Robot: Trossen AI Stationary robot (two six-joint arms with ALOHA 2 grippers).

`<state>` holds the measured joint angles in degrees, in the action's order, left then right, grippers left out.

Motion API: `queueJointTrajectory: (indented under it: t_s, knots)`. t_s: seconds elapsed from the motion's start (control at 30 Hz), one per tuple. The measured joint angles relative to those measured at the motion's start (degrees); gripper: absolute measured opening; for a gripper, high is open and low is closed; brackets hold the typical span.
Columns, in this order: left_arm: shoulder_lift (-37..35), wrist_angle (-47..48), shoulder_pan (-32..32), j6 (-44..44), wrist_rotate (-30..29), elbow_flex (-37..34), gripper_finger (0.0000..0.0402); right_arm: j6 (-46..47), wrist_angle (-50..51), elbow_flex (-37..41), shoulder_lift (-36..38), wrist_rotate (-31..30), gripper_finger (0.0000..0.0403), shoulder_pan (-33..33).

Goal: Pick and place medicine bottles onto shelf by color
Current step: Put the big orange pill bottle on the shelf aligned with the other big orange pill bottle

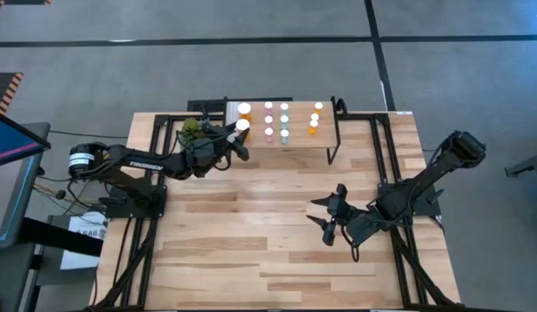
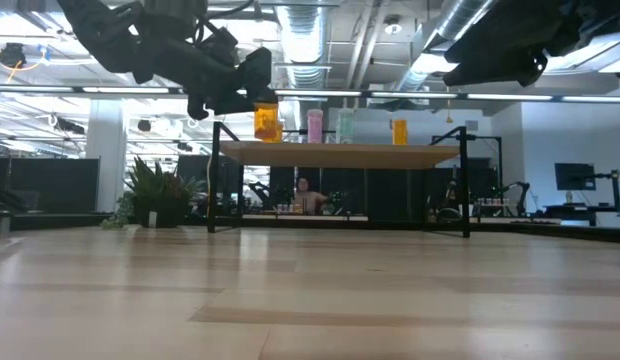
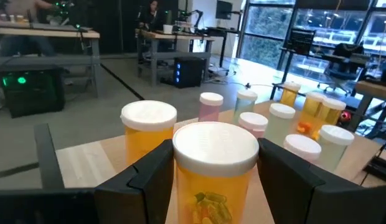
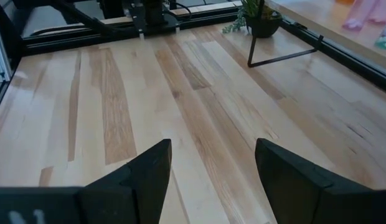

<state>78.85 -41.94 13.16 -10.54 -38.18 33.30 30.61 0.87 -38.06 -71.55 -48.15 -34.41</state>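
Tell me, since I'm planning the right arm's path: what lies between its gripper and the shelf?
Only bare tabletop, as the high view shows; the right gripper waits open, away from the shelf.

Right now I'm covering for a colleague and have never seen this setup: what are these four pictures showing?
Two dark robot arms work at a wooden table. One picture looks straight down, one looks level across the tabletop, and two come from cameras on the arms' wrists. On a raised shelf stand small white-capped medicine bottles in orange, pink and teal, with a plant beside it. The left gripper is at the shelf, closed around a large orange bottle. The right gripper waits open over bare table.
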Motion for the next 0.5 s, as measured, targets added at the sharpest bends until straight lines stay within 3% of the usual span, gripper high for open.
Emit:
queueJointTrajectory:
  t_s: [0.4,0.5]
  knots:
    - [0.0,0.7,0.3,-3.6,-4.1,0.1,0.0187,0.0,0.0,0.0,0.0,0.0,0.0256,0.5]
    - [0.0,4.8,-0.5,-3.7,-4.4,2.3,0.0187,0.2,0.0,0.0,0.0,0.0,0.0256,0.5]
